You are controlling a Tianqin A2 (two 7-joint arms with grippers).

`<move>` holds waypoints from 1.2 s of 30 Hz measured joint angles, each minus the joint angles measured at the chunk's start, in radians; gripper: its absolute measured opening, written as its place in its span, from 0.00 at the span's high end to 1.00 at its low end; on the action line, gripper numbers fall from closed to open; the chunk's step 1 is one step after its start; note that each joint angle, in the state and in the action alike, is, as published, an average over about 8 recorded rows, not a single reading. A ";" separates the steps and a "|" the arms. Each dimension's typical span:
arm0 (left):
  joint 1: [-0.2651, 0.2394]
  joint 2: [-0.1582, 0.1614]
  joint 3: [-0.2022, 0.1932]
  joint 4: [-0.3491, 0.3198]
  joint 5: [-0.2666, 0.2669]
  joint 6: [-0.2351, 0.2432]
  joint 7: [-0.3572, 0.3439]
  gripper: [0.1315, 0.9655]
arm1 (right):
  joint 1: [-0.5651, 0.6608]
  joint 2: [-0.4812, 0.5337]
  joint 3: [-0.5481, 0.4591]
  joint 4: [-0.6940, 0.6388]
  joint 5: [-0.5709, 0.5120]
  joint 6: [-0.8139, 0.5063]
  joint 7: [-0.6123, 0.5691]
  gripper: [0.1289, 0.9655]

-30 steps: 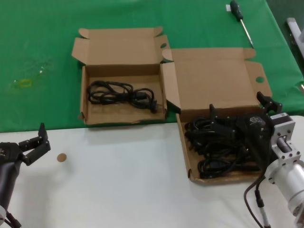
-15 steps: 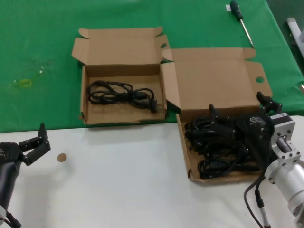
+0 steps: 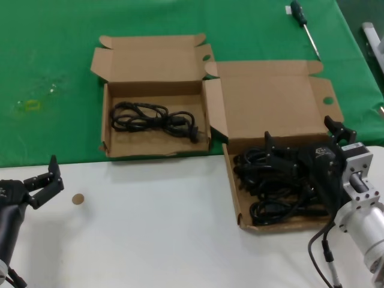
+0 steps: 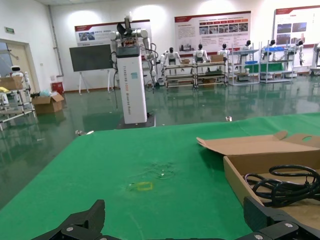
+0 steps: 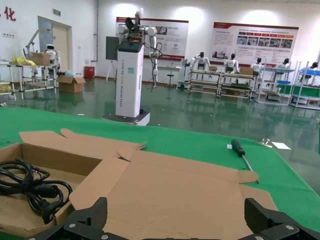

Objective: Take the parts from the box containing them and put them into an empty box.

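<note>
The broader-lidded box (image 3: 235, 198) lies at the right and holds a pile of several black coiled cords (image 3: 273, 192). My right gripper (image 3: 300, 135) hovers open over that pile, empty; in the right wrist view (image 5: 176, 210) it faces the box's raised lid (image 5: 175, 190). The smaller box (image 3: 156, 147) at centre-left holds one black cord (image 3: 153, 117), which also shows in the left wrist view (image 4: 285, 185) and the right wrist view (image 5: 30, 187). My left gripper (image 3: 54, 177) is open and empty over the white table at the lower left, well short of the smaller box (image 4: 240, 172).
A green-handled screwdriver (image 3: 303, 24) lies on the green cloth (image 3: 48, 60) at the far right, also in the right wrist view (image 5: 240, 150). A small brown disc (image 3: 77, 199) sits on the white table (image 3: 156, 228). A grey object (image 3: 372, 36) is at the right edge.
</note>
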 joint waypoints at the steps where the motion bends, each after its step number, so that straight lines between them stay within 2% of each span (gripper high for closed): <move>1: 0.000 0.000 0.000 0.000 0.000 0.000 0.000 0.00 | 0.000 0.000 0.000 0.000 0.000 0.000 0.000 0.00; 36: 0.000 0.000 0.000 0.000 0.000 0.000 0.000 0.00 | 0.000 0.000 0.000 0.000 0.000 0.000 0.000 0.00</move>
